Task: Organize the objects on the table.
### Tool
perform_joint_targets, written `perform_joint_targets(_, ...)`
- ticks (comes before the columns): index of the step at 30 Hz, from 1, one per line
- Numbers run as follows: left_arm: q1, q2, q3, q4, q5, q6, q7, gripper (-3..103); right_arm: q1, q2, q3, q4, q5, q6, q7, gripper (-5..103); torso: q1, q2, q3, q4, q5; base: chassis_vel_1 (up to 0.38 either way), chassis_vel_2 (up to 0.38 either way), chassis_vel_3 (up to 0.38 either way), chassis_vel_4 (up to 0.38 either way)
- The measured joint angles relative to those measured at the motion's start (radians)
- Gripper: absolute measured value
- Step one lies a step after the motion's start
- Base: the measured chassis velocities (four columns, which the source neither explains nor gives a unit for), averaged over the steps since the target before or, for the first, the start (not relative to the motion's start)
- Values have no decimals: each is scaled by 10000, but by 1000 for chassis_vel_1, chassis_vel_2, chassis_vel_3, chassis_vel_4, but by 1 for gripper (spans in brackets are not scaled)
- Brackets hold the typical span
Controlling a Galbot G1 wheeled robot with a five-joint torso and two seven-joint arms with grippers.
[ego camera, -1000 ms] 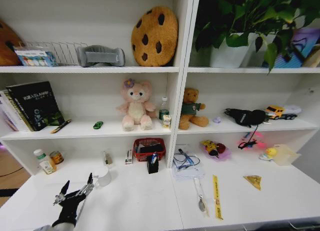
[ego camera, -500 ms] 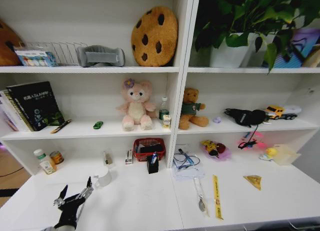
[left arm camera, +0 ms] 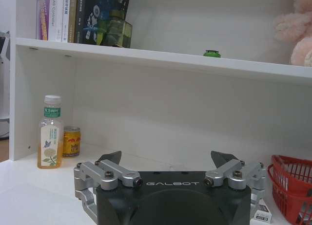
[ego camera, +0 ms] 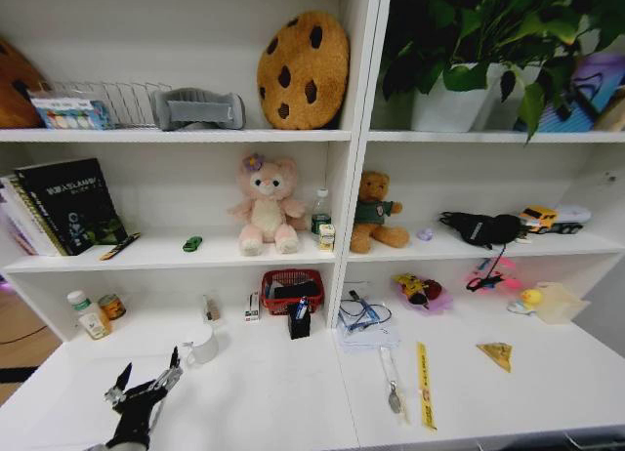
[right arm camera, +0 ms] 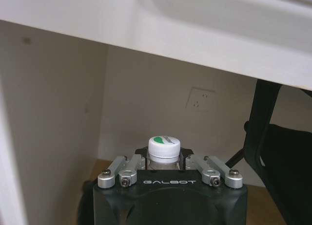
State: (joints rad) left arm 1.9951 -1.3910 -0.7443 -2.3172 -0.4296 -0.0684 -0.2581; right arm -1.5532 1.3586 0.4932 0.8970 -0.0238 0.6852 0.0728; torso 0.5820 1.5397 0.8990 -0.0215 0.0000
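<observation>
Under table edge, right tool [right arm camera: 165, 154] clamps white-capped bottle [right arm camera: 164, 148].

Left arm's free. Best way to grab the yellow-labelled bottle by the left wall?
Grip the bottle around its straight body, below the white cap. It stands upright with the small can close beside it, so bring the left gripper in level from the desk's front.

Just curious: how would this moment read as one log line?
left claw: open, above the table | right claw: shut on white-capped bottle, under table
</observation>
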Motion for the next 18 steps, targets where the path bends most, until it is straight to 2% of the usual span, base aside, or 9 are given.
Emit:
perform_joint_targets(6,27,25,19,5,17,207,-3,100,1137,-49,12,-952,232,-171,-110,30,0,-1,0,-3,-2,0,0,0,0)
perform_joint_targets(9,15,40,13,29,17,187,-23,100,1522,-53,29,-1359,236,-182,-158,30,0,-1,0,-5,0,0,0,0,0)
perform_joint_targets(11,-33,51,13,63,17,55,-94,100,2229,-58,60,-2083,199,-188,-266,30,0,0,-1,4,-1,0,0,0,0)
perform_joint_targets(16,-95,79,12,122,12,0,-180,100,2788,-26,15,-2553,-91,-209,-451,30,0,0,0,-1,-1,7,5,11,9)
perform_joint_targets(18,-105,94,3,131,-2,-7,-198,100,3056,77,4,-2814,-431,-209,-478,41,0,-1,-1,-2,0,0,0,0,0)
